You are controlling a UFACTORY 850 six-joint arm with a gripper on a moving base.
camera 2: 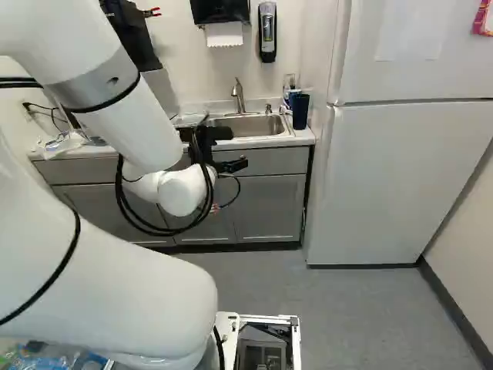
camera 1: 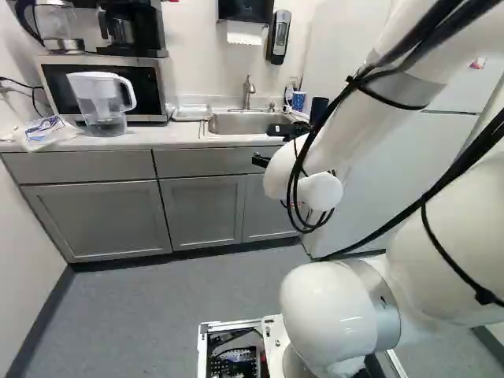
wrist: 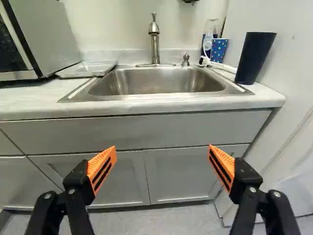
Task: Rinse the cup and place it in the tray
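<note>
Currently, we list: one gripper (wrist: 162, 147), jaws spread, holding nothing; one dark cup (wrist: 255, 58), right beside the sink (wrist: 156, 82), near the fridge (camera 2: 408, 177); one tray (wrist: 87, 69), on the sink's other side. Hazards we foresee: the gripper striking the fridge, clearance looking narrow; the dark cup toppling, being tall, if shoved off-centre; the spotted cup (wrist: 219, 50) knocked by overreach; the tap (wrist: 154, 41) clipped while rinsing.

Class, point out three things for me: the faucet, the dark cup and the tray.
Faucet (wrist: 155, 45): wrist view, on its upright body.
Dark cup (wrist: 254, 58): wrist view, on the middle of its side.
Tray (wrist: 87, 68): wrist view, on its inside bottom.
</note>
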